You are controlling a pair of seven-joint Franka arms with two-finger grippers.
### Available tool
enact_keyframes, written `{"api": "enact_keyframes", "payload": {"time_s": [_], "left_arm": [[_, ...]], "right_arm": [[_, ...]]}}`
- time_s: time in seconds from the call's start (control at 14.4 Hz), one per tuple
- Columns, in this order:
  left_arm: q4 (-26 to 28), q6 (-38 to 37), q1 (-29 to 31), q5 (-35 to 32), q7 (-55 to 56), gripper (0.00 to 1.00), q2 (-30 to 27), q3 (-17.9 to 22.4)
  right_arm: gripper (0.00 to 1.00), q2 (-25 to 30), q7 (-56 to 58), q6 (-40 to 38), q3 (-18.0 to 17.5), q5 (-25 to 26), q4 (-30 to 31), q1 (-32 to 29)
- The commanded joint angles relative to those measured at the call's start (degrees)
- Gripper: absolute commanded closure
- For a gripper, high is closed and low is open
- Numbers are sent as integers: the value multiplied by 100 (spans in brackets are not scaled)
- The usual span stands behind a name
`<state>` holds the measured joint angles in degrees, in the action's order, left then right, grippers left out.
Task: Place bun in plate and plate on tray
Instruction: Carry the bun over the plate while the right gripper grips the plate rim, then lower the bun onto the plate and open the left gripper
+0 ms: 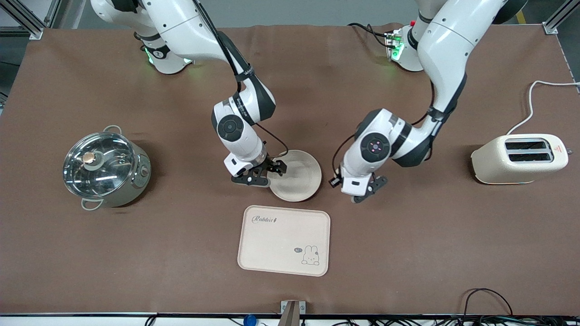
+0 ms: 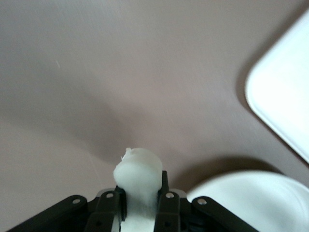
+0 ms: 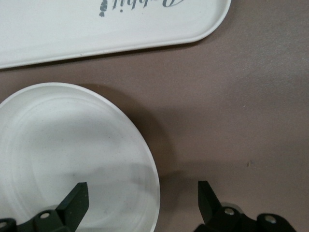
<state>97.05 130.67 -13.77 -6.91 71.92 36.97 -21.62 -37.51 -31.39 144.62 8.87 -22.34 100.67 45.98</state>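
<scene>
Tray [image 1: 284, 240] just clear of plate [image 1: 297, 175].

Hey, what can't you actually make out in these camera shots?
- Bun: unseen in the front view, hidden by the left claw; the left wrist view's edge cuts off its lower part.
- Plate: one edge covered by the right claw in the front view; cut off by both wrist views' edges.
- Tray: rabbit drawing outside both wrist views.
- Pot: contents masked by glare on its lid.
</scene>
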Motion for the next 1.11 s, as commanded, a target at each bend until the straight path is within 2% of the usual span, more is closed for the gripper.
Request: {"api": "enact_keyframes", "payload": {"time_s": [0.0,0.35,0.42,0.62,0.9,1.04], "left_arm": [[-387,256,-318,452,252,73,275,-18],[-468,871,-714,533,797,69,644,-1],[-468,951,-715,524,797,60,680,0],[-468,951,-723,533,841,0,680,0],[-590,890,-706,471,850,0,592,8],[-635,706,-627,471,807,0,453,26]], "right_arm": [[0,60,-16,14,63,-113,93,61],[0,60,-25,22,63,-113,93,61],[0,60,-25,40,63,-113,93,69],[0,60,-16,49,63,-113,93,69],[6,16,-16,49,63,-95,93,69],[16,-45,-16,75,63,-87,93,61]]}}
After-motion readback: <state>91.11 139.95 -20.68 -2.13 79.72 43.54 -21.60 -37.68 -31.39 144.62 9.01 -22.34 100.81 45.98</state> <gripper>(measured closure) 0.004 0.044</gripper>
